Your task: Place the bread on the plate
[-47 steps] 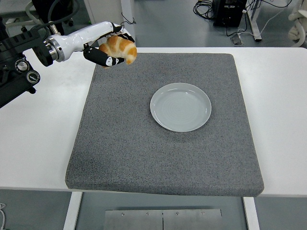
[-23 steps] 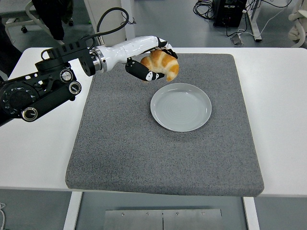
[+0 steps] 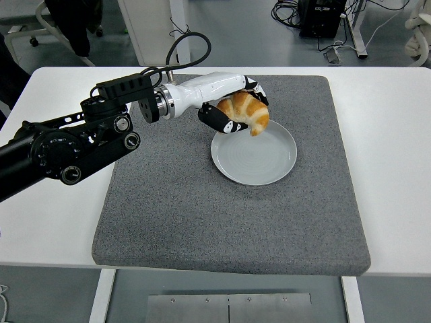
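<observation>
One croissant-shaped bread [image 3: 245,112], one plate [image 3: 254,151], one grey mat [image 3: 229,202] on the white table [image 3: 390,134]. The left hand [image 3: 232,111] reaches in from the left, its fingers wrapped around the bread, holding it over the far left rim of the plate. Whether the bread's tip touches the rim I cannot tell. The pale plate lies on the mat, a little right of its middle, and has nothing lying in its centre. Only one arm shows.

Plate [image 3: 254,153] on mat [image 3: 202,202], mat on table [image 3: 390,134], bread [image 3: 245,112] over plate's far-left rim
</observation>
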